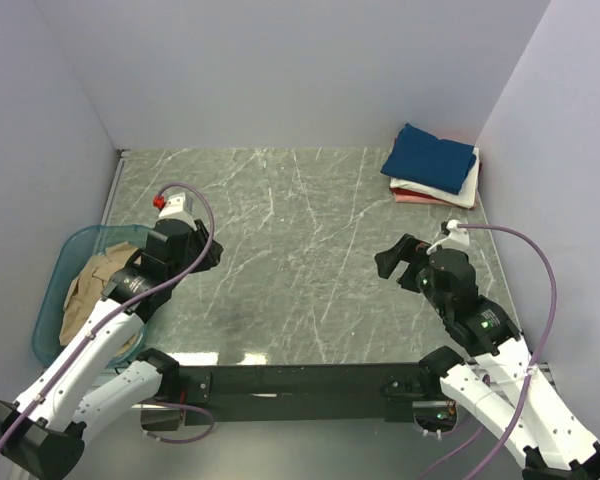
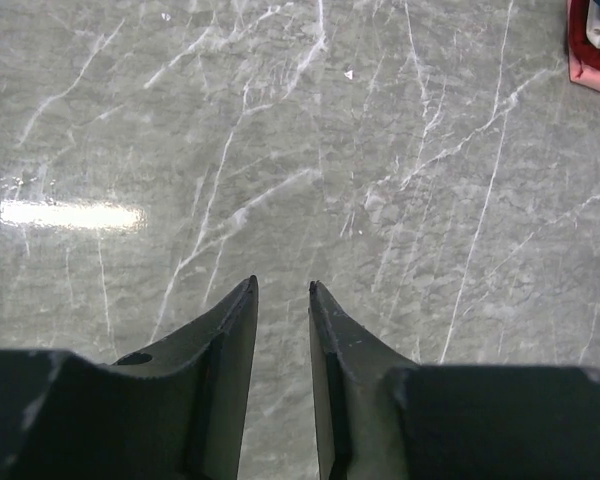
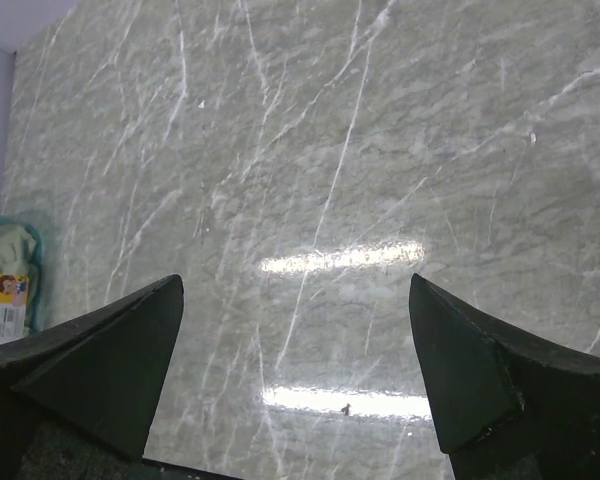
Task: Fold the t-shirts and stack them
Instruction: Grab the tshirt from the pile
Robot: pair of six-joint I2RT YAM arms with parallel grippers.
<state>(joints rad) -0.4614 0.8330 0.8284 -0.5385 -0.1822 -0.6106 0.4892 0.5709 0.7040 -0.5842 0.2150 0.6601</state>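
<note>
Top external view: tan shirt not yet fetched

My left gripper [image 2: 282,285] hangs over the bare table [image 1: 300,230] beside the teal tub [image 1: 52,300], jaws narrowly parted on nothing. My right gripper [image 3: 295,285] is spread wide and empty. The tan t-shirt [image 1: 88,285] lies crumpled in the tub, near left. I judge pickup comes next, and the tub wall stands in the way. The folded stack [image 1: 430,160] sits far right, well apart.

Illumination: bright, diffuse, from overhead. The surface [image 1: 300,250] carries glare: a white strip along its near edge in the top view, elongated bright patches in both wrist views. Shadows on the surface are faint and soft-edged. The left end effector [image 2: 282,282] and right end effector [image 3: 295,280] render dark, slightly soft.
</note>
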